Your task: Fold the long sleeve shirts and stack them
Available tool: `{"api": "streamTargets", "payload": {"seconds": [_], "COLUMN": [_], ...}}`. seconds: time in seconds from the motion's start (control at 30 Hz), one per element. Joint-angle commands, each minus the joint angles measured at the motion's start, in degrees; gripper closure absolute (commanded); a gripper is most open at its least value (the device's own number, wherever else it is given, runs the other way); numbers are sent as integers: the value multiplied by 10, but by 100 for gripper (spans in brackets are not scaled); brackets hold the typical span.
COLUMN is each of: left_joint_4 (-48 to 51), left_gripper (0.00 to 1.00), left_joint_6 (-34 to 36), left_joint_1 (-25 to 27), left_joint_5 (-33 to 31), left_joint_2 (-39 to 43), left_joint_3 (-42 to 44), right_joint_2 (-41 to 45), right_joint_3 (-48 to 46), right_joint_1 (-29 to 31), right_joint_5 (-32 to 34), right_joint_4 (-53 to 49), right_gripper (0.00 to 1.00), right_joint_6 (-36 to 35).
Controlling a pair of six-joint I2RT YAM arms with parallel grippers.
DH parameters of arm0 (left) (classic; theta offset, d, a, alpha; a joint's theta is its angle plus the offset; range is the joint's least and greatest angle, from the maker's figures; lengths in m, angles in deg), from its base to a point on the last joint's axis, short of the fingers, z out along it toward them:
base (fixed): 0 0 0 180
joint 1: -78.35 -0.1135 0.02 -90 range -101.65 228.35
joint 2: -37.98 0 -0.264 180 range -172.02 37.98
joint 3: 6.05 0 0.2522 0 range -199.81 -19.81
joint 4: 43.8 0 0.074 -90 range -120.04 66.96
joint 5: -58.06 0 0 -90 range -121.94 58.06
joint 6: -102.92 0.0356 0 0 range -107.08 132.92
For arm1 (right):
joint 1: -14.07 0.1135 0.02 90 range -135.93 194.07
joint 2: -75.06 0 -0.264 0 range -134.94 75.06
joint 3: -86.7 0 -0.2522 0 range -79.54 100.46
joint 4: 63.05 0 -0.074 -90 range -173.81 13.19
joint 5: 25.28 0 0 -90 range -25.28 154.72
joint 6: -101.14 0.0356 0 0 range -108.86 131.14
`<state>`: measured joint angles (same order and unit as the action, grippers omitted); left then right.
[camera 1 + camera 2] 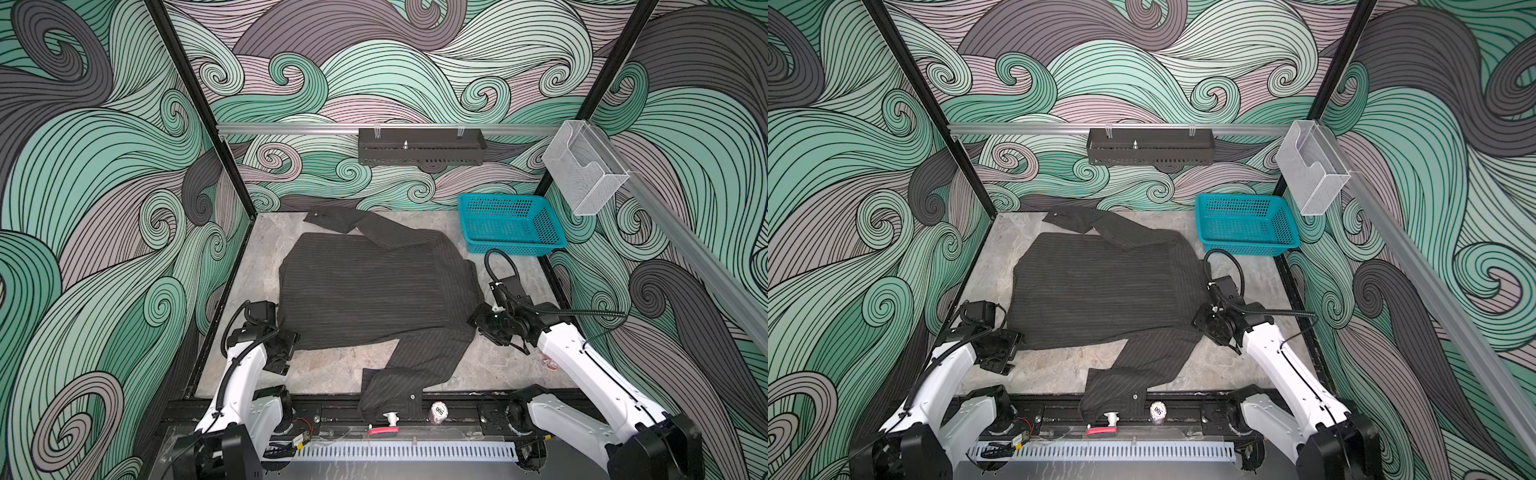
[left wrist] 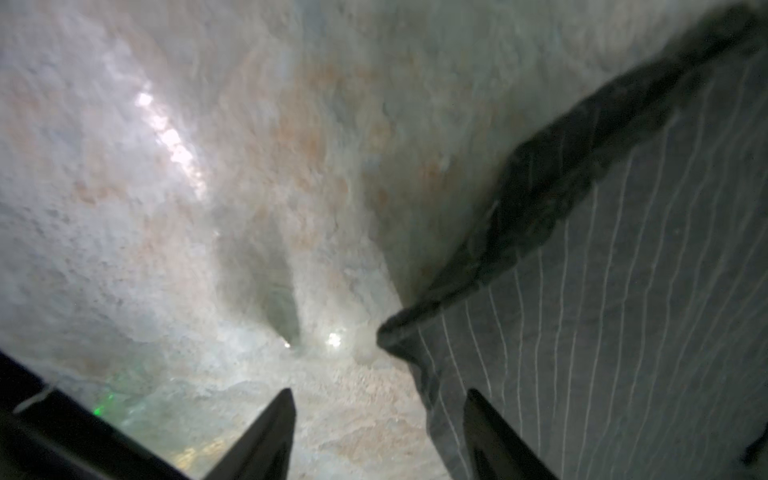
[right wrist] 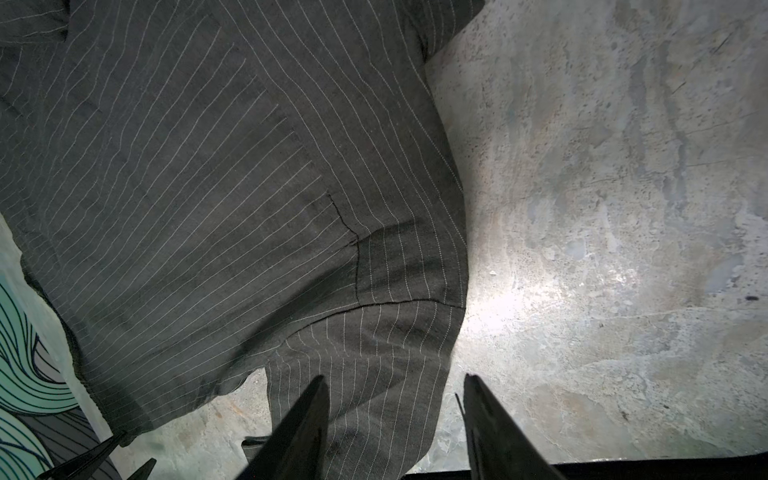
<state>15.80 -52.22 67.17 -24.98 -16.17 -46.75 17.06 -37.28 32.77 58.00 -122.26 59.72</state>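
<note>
1. A dark charcoal pinstriped long sleeve shirt [image 1: 374, 291] lies spread over the middle of a grey stone-look table [image 1: 266, 266], seen in both top views.
2. One sleeve runs to the table's back edge and ends in a buttoned cuff [image 1: 328, 218]. The other sleeve angles toward the robot, and its cuff [image 1: 390, 399] hangs over the black front rail.
3. The left gripper [image 2: 379, 392] is low at the shirt's near-left corner. Its fingers are apart: one is over bare table, the other over the striped cloth, with the cloth's edge between them. Nothing is pinched.
4. The right gripper [image 3: 394, 377] is at the shirt's right side, where the near sleeve joins the body. Its fingers are also apart, one over the sleeve and one over bare table, gripping nothing.
5. Progress, as I judge it: folding has barely begun. The body is flat, both sleeves are out, and no crease or stack shows. Folding in the sleeves, folding the body and stacking all remain. Only this one shirt is in view.
6. A teal mesh basket [image 1: 515, 247] sits at the far right, well apart from the shirt, and looks empty.
7. Writing: a small round tag [image 1: 439, 411] on the front rail bears digits, perhaps "500" upside down. No brand is legible on the shirt.
</note>
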Motion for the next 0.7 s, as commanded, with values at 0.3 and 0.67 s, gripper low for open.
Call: {"api": "streamTargets", "payload": {"seconds": [0.3, 0.67], "left_joint_4": [-32, -7], "left_gripper": [100, 100], "left_joint_6": [5, 43], "left_joint_1": [-13, -22], "left_joint_5": [7, -8], "left_joint_2": [-72, 45], "left_joint_3": [-17, -40], "right_joint_2": [8, -4], "right_joint_3": [1, -57], "right_joint_1": [5, 61], "right_joint_5": [-20, -51], "right_joint_4": [-9, 9], "right_gripper": [47, 42], "right_joint_6": [7, 59]}}
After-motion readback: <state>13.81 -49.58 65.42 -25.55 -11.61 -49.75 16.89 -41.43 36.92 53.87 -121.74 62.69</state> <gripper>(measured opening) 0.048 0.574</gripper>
